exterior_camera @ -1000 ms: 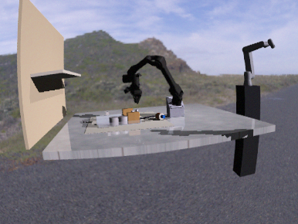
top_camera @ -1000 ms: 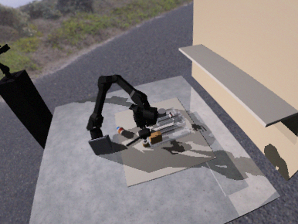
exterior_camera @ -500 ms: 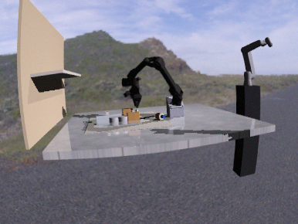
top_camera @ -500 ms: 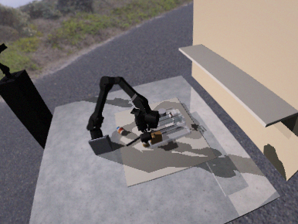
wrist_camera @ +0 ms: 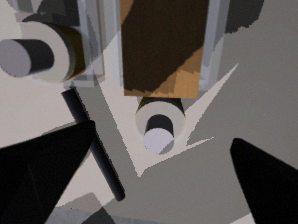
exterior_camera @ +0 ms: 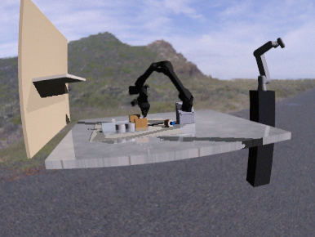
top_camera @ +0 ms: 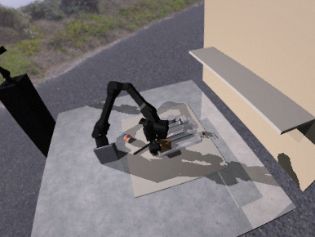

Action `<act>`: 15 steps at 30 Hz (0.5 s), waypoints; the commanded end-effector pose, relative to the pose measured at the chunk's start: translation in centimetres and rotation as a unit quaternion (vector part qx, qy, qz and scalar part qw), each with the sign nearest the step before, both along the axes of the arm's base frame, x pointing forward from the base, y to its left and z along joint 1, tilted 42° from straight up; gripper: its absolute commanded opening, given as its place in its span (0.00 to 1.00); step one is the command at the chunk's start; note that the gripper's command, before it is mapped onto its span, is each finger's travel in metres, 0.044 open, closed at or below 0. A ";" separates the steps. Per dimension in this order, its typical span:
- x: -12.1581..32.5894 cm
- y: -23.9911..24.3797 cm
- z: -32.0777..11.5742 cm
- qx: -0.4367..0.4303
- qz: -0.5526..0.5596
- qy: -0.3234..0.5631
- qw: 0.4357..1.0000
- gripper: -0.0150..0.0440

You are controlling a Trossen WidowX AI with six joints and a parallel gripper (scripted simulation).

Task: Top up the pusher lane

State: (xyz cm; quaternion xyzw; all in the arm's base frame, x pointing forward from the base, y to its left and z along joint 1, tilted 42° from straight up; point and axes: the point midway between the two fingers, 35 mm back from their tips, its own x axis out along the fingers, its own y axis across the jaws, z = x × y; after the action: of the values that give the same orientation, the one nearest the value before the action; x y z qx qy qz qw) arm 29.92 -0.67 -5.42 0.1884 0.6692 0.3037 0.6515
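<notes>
matte black jointed arm (top_camera: 122,96) on a grey box base (top_camera: 105,154), tool (wrist_camera: 150,165) with plain black wedge fingers

A cream jar (wrist_camera: 159,125) with a pale grey lid stands upright on the mat, ahead of the wide-open claw (wrist_camera: 150,175) and centred between its two black fingers, untouched. Just beyond it stands a brown box framed by grey rails; to the left lies the sprung lane (wrist_camera: 212,55), another jar at its front end

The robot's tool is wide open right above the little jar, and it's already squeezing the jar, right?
Not quite. The tool is wide open above the jar, but it isn't squeezing it: the wrist view shows both fingers well apart from the jar, holding nothing.
</notes>
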 end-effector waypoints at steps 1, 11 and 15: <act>-0.3 0.7 -0.6 0.003 0.001 0.005 1.000 1.00; -0.5 1.8 -1.9 0.004 0.001 0.005 1.000 1.00; -0.5 2.1 -2.1 0.004 0.001 0.005 1.000 1.00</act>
State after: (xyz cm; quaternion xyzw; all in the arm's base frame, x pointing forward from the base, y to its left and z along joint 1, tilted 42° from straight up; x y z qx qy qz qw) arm 29.72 0.89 -7.12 0.1884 0.6689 0.3044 0.6514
